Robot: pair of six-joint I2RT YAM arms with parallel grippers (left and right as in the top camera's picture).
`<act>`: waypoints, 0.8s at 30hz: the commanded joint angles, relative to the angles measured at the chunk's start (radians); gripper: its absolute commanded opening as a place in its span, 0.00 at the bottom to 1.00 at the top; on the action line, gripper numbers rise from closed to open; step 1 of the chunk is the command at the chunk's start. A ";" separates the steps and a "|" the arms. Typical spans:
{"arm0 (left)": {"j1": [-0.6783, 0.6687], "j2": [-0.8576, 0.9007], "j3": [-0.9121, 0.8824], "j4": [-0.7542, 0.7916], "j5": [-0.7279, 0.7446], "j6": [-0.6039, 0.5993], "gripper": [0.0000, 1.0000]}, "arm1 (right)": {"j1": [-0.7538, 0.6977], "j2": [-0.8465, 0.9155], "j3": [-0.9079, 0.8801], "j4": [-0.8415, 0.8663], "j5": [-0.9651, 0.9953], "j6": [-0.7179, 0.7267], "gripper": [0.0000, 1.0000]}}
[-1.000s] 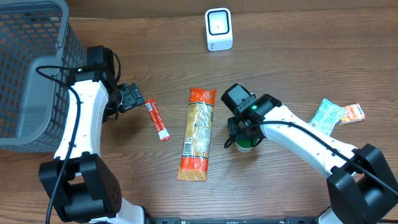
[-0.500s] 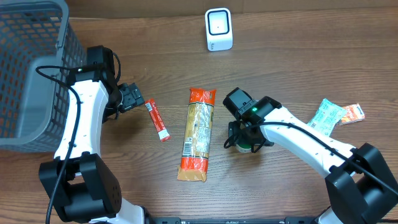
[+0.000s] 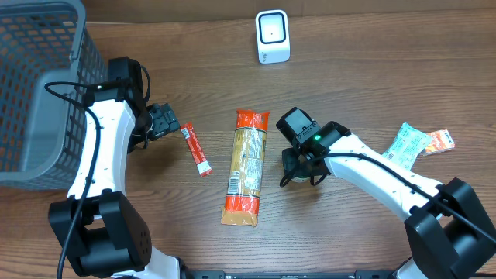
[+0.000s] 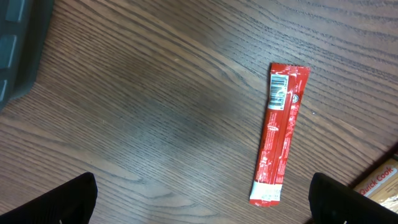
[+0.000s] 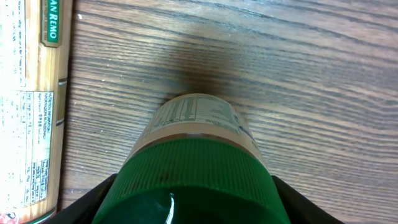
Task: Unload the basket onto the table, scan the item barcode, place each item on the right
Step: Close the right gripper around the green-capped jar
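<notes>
A jar with a green ribbed lid (image 5: 193, 177) and a pale label stands upright on the wooden table. My right gripper (image 5: 189, 202) comes down over it, and a black finger presses each side of the lid. From overhead the right gripper (image 3: 302, 172) covers nearly all of the jar. The white barcode scanner (image 3: 272, 36) stands at the back centre. My left gripper (image 4: 205, 202) hangs wide open above bare wood and holds nothing. A red sachet (image 4: 280, 134) lies just to its right, barcode end facing away.
A long orange-ended pasta pack (image 3: 246, 167) lies left of the jar, close to the right gripper. A grey mesh basket (image 3: 39, 93) fills the far left. Two small snack packets (image 3: 408, 142) (image 3: 439, 141) lie at the right edge.
The right gripper has settled lower over the jar and its jaws have narrowed onto the lid. The left arm and the sachet have not moved.
</notes>
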 commanded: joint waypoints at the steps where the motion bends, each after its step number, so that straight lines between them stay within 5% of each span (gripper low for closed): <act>1: 0.002 -0.011 0.010 0.001 -0.006 0.008 1.00 | 0.003 -0.001 -0.007 0.011 0.002 0.001 0.83; 7: 0.002 -0.011 0.010 0.001 -0.006 0.008 1.00 | 0.003 -0.001 -0.007 -0.011 -0.010 0.174 0.87; 10: 0.002 -0.011 0.010 0.001 -0.006 0.008 1.00 | 0.003 -0.001 -0.007 -0.021 -0.032 0.186 0.70; 16: 0.002 -0.011 0.010 0.001 -0.006 0.008 1.00 | 0.003 -0.001 -0.007 0.010 -0.035 0.084 0.65; 19: 0.002 -0.011 0.010 0.001 -0.006 0.008 1.00 | 0.003 -0.001 -0.007 0.021 -0.033 -0.015 0.66; 24: 0.002 -0.011 0.010 0.001 -0.006 0.008 1.00 | 0.003 -0.001 -0.007 0.018 -0.044 -0.014 0.86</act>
